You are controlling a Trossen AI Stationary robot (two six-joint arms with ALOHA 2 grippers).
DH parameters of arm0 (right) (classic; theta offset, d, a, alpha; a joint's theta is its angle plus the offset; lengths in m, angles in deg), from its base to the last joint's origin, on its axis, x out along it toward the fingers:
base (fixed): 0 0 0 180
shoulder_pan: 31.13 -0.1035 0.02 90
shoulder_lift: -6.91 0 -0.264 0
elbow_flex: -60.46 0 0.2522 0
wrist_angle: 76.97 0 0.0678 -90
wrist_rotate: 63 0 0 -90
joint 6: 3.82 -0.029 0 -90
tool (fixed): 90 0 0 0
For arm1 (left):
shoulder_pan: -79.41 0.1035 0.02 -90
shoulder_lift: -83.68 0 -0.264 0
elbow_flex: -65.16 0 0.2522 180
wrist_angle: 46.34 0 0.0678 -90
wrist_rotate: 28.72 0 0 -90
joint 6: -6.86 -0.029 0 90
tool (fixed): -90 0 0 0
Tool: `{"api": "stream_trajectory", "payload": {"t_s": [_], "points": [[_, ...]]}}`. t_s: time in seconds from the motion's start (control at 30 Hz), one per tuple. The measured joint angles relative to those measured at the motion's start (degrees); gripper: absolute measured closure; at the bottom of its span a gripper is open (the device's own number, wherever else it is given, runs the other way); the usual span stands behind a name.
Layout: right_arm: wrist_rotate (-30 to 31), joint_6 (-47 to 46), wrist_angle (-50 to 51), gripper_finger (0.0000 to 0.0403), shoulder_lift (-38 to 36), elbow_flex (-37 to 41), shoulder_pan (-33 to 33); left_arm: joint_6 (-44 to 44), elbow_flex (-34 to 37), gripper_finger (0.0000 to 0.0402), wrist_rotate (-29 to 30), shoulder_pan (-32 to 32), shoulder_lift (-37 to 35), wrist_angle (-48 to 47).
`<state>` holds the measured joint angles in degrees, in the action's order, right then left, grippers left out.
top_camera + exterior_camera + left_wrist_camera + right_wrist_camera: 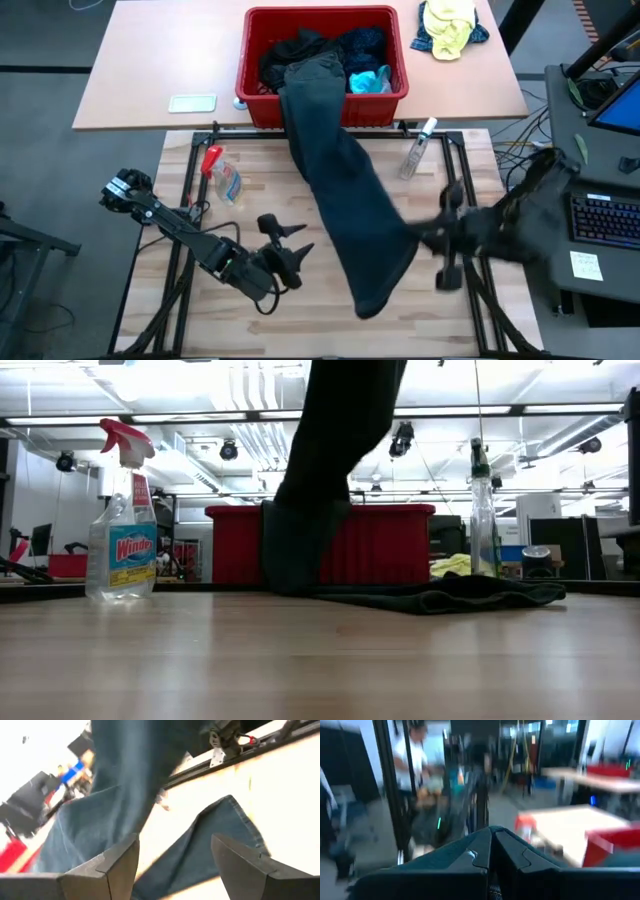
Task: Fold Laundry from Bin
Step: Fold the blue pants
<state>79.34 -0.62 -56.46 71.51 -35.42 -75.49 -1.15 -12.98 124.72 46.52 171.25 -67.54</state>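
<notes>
Overhead: one bin (322, 100), one dark garment (345, 190) trailing out.

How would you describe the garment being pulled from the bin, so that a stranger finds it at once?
Find the red bin at the table's far edge. One long dark grey garment hangs over its front rim and runs across the wooden table to the right gripper. It alone is stretched out; the other clothes are still heaped inside.
</notes>
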Motion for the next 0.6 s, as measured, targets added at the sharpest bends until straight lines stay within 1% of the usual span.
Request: {"api": "stream_trajectory", "payload": {"t_s": [0.07, 0.13, 0.27, 0.4, 0.47, 0.57, 0.6], "points": [[-2.5, 4.0, -3.6, 0.0394, -1.9, 0.0, 1.9, -5.6, 0.0, 0.0171, 0.3, 0.9, 0.0, 2.9], [-3.1, 5.4, -4.0, 0.0394, -3.7, 0.0, 3.5, -8.1, 0.0, 0.0171, 0.6, 2.5, 0.0, 4.6], [-3.1, 6.3, -2.8, 0.0394, -5.8, 0.0, 6.1, -7.9, 0.0, 0.0171, 0.5, 6.6, 0.1, 4.9], [-3.3, 5.7, -1.1, 0.0394, -5.6, 0.0, 7.3, -6.9, 0.0, 0.0171, -0.6, 10.9, 0.4, 5.5], [-3.3, 5.7, -0.9, 0.0394, -4.8, 0.0, 7.8, -6.5, 0.0, 0.0171, -5.3, 13.1, 0.4, 7.0], [-3.3, 5.8, -0.9, 0.0394, -3.7, 0.0, 8.5, -6.8, 0.0, 0.0171, -17.0, 16.4, 1.1, 10.1], [-3.3, 5.9, -0.9, 0.0394, -3.6, 0.0, 8.8, -7.0, 0.0, 0.0171, -19.7, 17.5, 1.5, 12.2]]}}
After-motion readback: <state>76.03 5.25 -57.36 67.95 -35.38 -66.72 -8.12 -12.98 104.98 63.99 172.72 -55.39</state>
